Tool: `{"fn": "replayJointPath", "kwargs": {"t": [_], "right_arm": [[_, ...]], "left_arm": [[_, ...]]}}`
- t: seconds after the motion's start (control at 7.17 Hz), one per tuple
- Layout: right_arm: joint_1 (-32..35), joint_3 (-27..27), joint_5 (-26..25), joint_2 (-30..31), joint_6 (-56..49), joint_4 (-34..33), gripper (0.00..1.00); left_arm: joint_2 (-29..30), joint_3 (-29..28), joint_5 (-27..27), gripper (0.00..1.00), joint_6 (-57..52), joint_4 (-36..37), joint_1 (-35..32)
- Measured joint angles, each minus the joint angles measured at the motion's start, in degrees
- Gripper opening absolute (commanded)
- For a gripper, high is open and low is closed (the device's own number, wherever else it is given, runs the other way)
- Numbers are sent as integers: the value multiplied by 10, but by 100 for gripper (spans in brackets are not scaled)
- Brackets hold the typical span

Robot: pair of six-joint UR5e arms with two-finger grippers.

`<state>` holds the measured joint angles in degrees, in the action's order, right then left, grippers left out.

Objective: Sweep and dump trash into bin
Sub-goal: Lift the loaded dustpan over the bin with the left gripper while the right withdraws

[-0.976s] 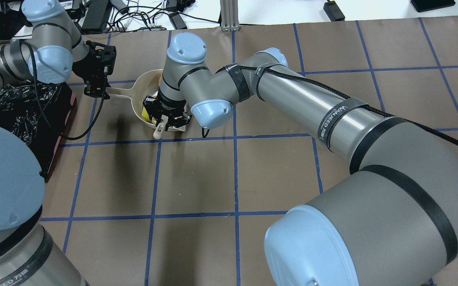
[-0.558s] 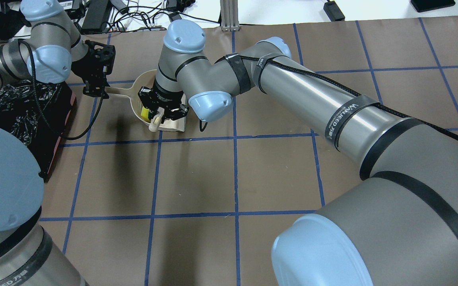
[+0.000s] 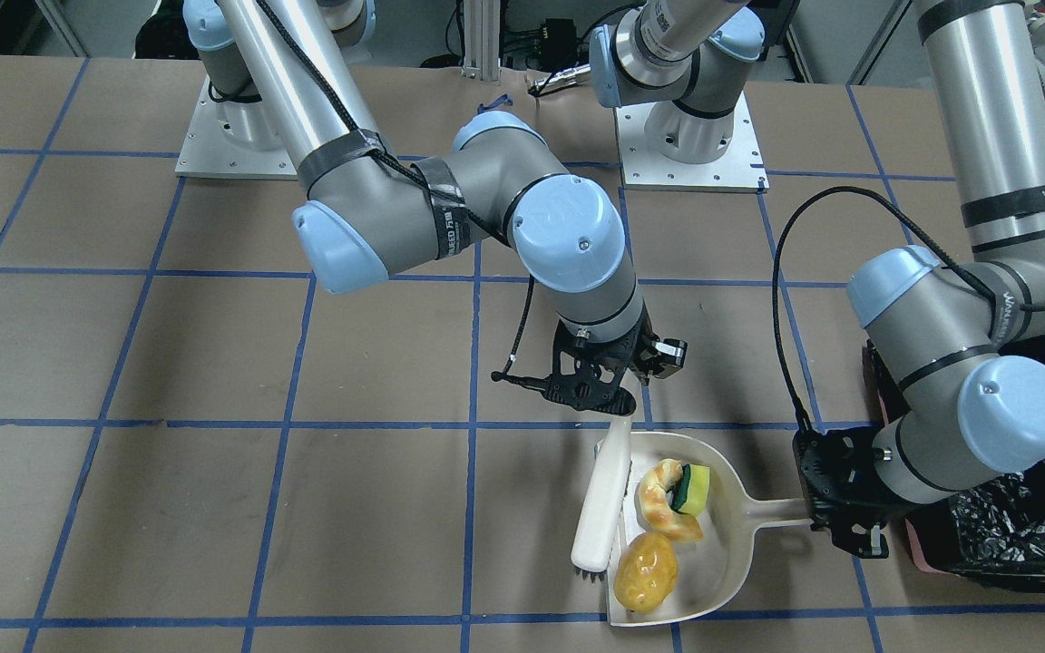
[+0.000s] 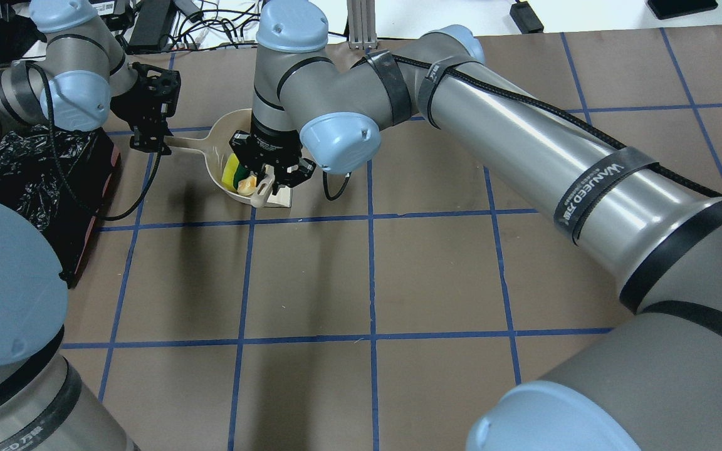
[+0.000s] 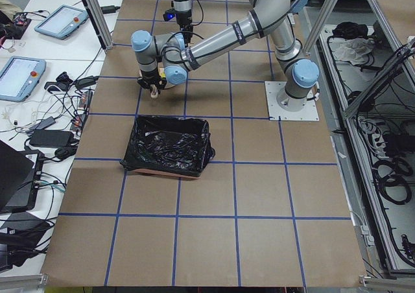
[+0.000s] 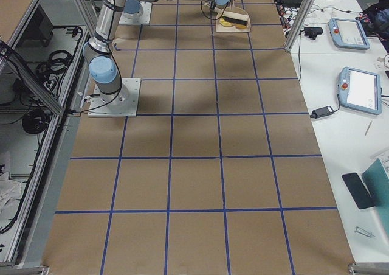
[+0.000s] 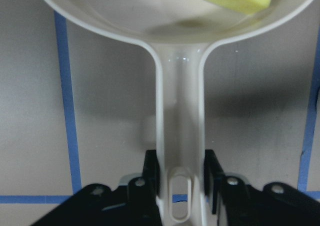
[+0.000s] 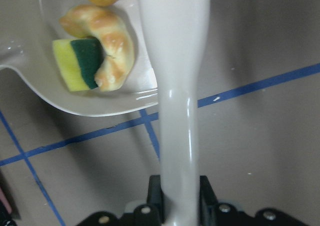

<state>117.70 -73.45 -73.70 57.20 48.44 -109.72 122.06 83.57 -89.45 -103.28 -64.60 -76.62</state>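
The cream dustpan (image 3: 727, 553) lies on the table and holds the trash: a potato (image 3: 645, 570), a croissant (image 3: 663, 501) and a yellow-green sponge (image 3: 695, 488). My left gripper (image 3: 835, 519) is shut on the dustpan handle (image 7: 179, 136). My right gripper (image 3: 618, 405) is shut on the cream brush (image 3: 602, 503), whose head is raised above the pan's open edge beside the trash. The right wrist view shows the brush handle (image 8: 175, 86), the croissant (image 8: 107, 41) and the sponge (image 8: 80, 63). The bin (image 3: 1012, 535), lined with black plastic, stands to the left of my left gripper.
The bin (image 4: 22, 169) sits well in from the table's left edge, close to the left arm's elbow. The right arm's long forearm (image 4: 555, 169) crosses the table diagonally. Cables and power bricks (image 4: 210, 25) lie beyond the table's far edge.
My right gripper, with the brush, has shifted away from me and slightly right over the pan, and its wrist has risen. The sponge now shows more. The left gripper and dustpan have stayed put.
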Motion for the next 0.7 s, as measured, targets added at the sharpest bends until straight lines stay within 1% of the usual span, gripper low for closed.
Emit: {"fn": "replayJointPath", "kwargs": {"t": [0.28,0.56,0.7], "right_arm": [[-35,-4,-70,24,-38,69,0],[-109,-23,-123,71,-139,139,0],[-154,-44,-148,96,-198,158,0]], "left_arm": [[-2,0,17,4,-1,-3,7],[-8,-2,55,4,0,-23,27],[-14,-4,73,3,0,-40,40]]}}
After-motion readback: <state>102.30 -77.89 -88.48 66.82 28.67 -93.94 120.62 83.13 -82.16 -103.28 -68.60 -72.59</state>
